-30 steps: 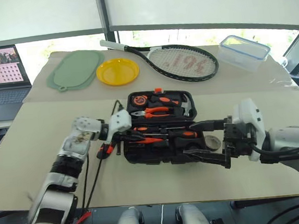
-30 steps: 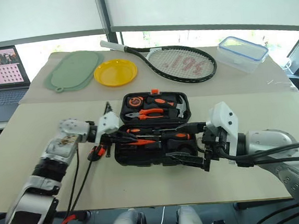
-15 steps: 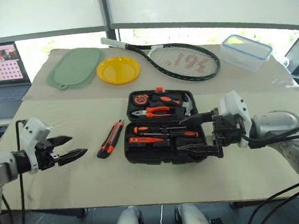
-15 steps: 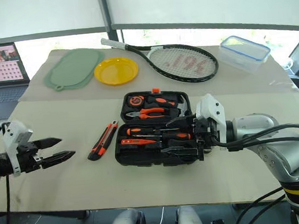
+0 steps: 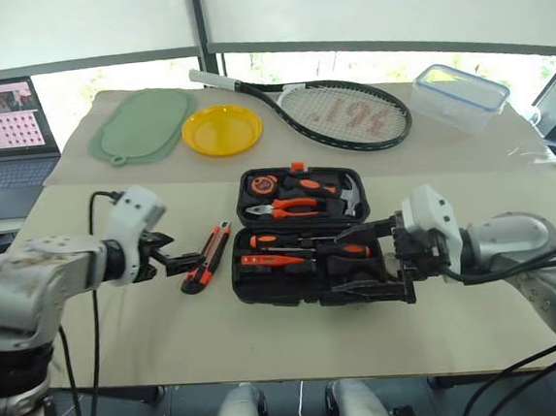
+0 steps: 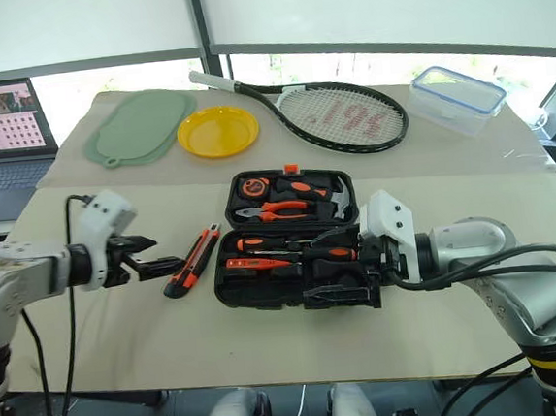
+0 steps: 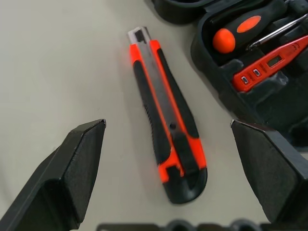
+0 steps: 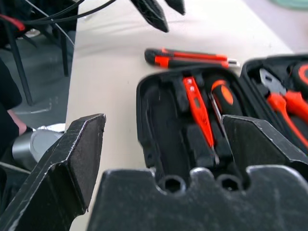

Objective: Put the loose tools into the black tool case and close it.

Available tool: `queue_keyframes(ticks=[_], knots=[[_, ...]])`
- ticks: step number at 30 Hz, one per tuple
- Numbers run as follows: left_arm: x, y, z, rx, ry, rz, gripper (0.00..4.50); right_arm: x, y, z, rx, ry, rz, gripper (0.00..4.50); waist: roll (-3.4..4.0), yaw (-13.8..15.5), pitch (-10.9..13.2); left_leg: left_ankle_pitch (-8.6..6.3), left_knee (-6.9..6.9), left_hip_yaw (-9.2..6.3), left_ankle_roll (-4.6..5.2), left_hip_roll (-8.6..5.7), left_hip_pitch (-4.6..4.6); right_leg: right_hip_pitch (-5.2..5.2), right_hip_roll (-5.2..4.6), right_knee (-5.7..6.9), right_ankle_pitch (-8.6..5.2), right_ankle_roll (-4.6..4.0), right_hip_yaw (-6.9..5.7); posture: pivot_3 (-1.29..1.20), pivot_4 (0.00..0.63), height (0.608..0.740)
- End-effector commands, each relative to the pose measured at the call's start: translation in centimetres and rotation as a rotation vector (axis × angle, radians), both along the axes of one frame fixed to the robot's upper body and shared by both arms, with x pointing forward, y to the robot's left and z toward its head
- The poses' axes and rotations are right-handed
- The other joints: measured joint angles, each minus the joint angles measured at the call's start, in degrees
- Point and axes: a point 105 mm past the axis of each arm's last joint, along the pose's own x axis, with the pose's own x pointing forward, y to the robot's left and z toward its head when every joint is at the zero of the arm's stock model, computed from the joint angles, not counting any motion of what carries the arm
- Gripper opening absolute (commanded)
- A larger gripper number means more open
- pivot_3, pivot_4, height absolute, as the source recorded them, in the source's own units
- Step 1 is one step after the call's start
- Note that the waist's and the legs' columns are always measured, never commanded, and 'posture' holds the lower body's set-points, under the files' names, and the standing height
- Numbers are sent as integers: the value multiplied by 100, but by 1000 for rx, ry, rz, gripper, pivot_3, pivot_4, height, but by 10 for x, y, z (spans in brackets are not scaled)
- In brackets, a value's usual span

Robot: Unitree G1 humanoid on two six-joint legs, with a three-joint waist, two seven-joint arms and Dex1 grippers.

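Here, the table is spreading across most of the frame, and the racket is lying along its upper middle with the green mat and yellow plate at upper left and the clear box at upper right. The black tool case is sitting open at centre, holding screwdrivers and the orange tester. The right gripper is hovering at the case's right end, fingers wide apart, empty. The left gripper is pointing, fingers spread, at the utility knife, which is lying on the table just left of the case.
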Motion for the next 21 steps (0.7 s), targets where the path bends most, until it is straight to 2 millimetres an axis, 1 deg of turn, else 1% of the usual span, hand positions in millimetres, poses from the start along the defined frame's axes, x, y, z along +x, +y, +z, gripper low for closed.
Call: queue_keyframes(ticks=[1, 4, 6, 8, 11, 13, 14, 16, 18, 20, 21], knots=[[8, -4, -7, 60, 23, -9, 4478, 0, 2, 15, 26, -83, -19, 4500, -3, -19, 2, 0, 0, 0, 0, 1, 0, 0, 2, 1, 0, -1, 1, 0, 150, 738], [11, -4, -22, 127, 68, -16, 4478, 2, 1, 18, 36, -109, -46, 4500, -3, -17, 2, 0, -4, -1, 0, 2, 0, -2, 3, 0, -2, -3, 0, 0, 150, 738], [17, -3, -27, 156, 63, -4, 4478, 2, 1, 19, 42, -116, -58, 4500, -4, -3, 3, 0, -4, 0, 0, 3, 0, -1, 0, -1, -2, -3, 0, 0, 150, 738], [22, -3, -31, 162, 68, 1, 4478, 1, 0, 20, 44, -120, -62, 4500, -4, 16, 3, 0, -2, -1, 0, 2, 0, 2, -1, -1, -2, -2, -1, 0, 150, 738], [21, -11, -40, 134, 113, -17, 4478, -2, -1, 20, 43, -123, -62, 4500, -4, 47, 2, 1, 0, -3, 0, 2, 2, 5, -4, 0, -2, -2, -3, 0, 150, 738], [21, -11, -47, 149, 119, -30, 4478, -3, -1, 20, 38, -128, -61, 4500, -3, 61, 2, 1, 1, -4, 0, 1, 3, 8, -5, 0, -2, -1, -3, 0, 150, 738], [22, -8, -50, 171, 107, -38, 4478, -4, -2, 21, 36, -130, -61, 4500, -2, 65, 1, 1, 2, -4, 0, 1, 4, 9, -5, 0, -2, -1, -3, 0, 150, 738], [28, 5, -55, 192, 101, 7, 4478, -5, -3, 22, 37, -134, -64, 4500, 4, 72, -2, 1, 1, -4, 0, 1, 9, 14, -6, 1, -2, -1, -2, 0, 150, 738], [32, 12, -53, 183, 92, 37, 3961, -6, -4, 22, 36, -136, -67, 4500, 8, 77, -5, 3, 1, -4, -1, 1, 14, 16, -6, 4, -2, -1, -2, 0, 150, 738], [33, 14, -48, 153, 82, 38, 3508, -6, -5, 22, 35, -139, -73, 4500, 9, 64, -6, 4, 1, -4, -3, 3, 23, 20, -4, 6, -1, -2, -1, 0, 150, 738], [34, 14, -45, 132, 79, 39, 3042, -6, -6, 22, 34, -140, -78, 4500, 9, 58, -6, 4, 0, -4, -3, 4, 28, 23, -2, 6, -1, -3, 0, 0, 150, 738]])
